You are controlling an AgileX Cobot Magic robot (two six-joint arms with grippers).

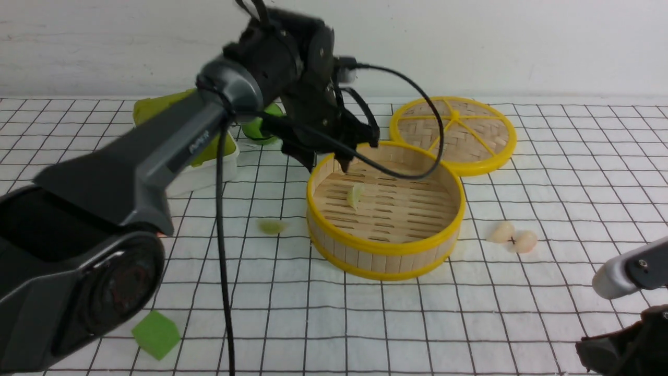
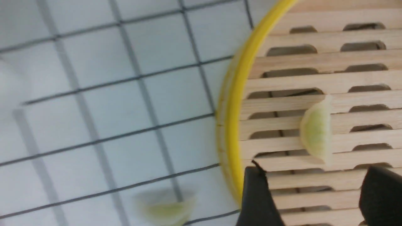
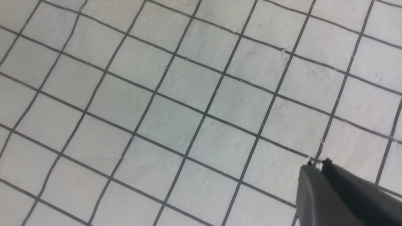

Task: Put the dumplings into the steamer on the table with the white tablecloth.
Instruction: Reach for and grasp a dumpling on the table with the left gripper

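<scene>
The steamer (image 1: 386, 248) stands mid-table on the white gridded tablecloth (image 1: 365, 324). One pale green dumpling (image 1: 355, 195) lies on its slatted floor. My left gripper (image 1: 329, 163) hangs open over the steamer's far left rim with nothing between its fingers. In the left wrist view the freed dumpling (image 2: 315, 135) sits just beyond the left gripper (image 2: 315, 175), inside the yellow rim (image 2: 234, 103). A second green dumpling (image 1: 272, 226) rests on the cloth left of the steamer. Two whitish dumplings (image 1: 514, 237) lie together to its right. My right gripper (image 3: 317, 163) is shut and empty above bare cloth.
The flat woven lid (image 1: 454, 133) lies just beyond the steamer's far right side. A green foam cube (image 1: 155, 334) sits near the front left. A green-and-white object (image 1: 209, 156) stands at the back left, partly behind the left arm. The right arm (image 1: 626, 271) is low at the front right.
</scene>
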